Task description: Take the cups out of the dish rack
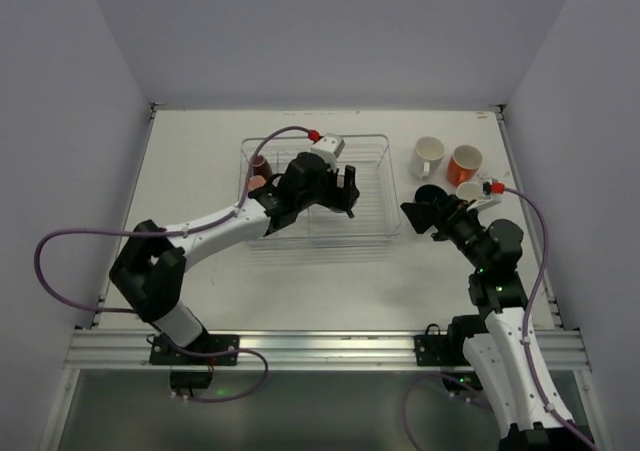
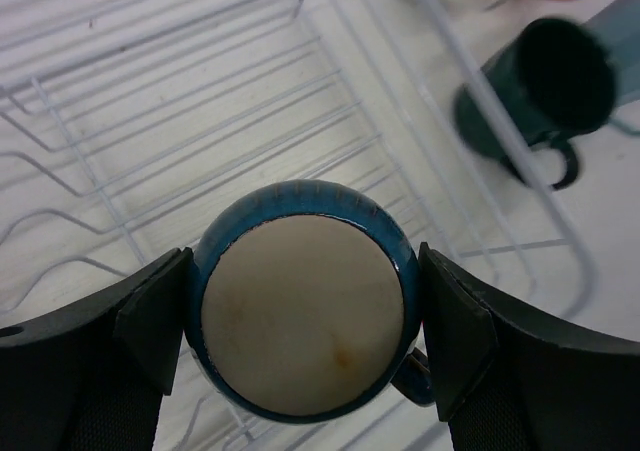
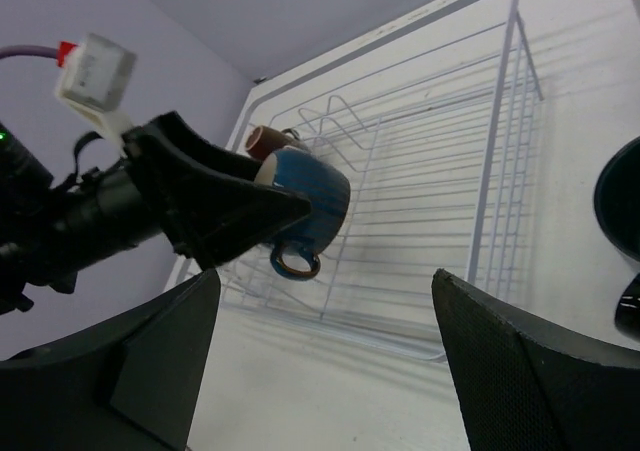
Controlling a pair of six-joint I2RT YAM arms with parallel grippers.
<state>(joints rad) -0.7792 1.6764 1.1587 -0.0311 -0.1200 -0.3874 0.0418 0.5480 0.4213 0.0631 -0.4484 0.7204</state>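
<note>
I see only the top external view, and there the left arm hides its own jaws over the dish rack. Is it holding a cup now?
Observer: Yes. The left wrist view shows the left gripper shut on a blue mug, its base facing the camera.
Operator: Is the mug off the wires?
Observer: In the right wrist view it appears raised above the dish rack floor, handle hanging down.
Operator: And the right gripper?
Observer: The right gripper is open, nothing between its jaws.

The top view looks down from behind on the whole table (image 1: 300, 291). The left wrist view sits close above the dish rack (image 2: 250, 101); the right wrist sees it from low beside.
</note>
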